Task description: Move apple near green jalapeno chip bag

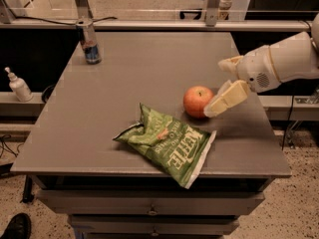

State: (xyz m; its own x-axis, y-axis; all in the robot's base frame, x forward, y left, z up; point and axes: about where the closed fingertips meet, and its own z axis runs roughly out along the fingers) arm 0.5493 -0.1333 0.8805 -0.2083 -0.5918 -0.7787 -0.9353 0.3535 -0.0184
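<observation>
The red-orange apple rests on the grey table, just up and to the right of the green jalapeno chip bag, a small gap between them. The bag lies crumpled near the table's front edge, white "KETTLE" lettering up. My gripper is at the apple's right side, open, and not holding it. Its near finger slants down to the apple's lower right side, and the far finger sits behind and above. The white arm comes in from the right edge.
A slim blue-and-silver can stands at the table's back left. A white pump bottle stands on a ledge off the table's left. The table's right edge is close to the gripper. Metal frame posts run along the back.
</observation>
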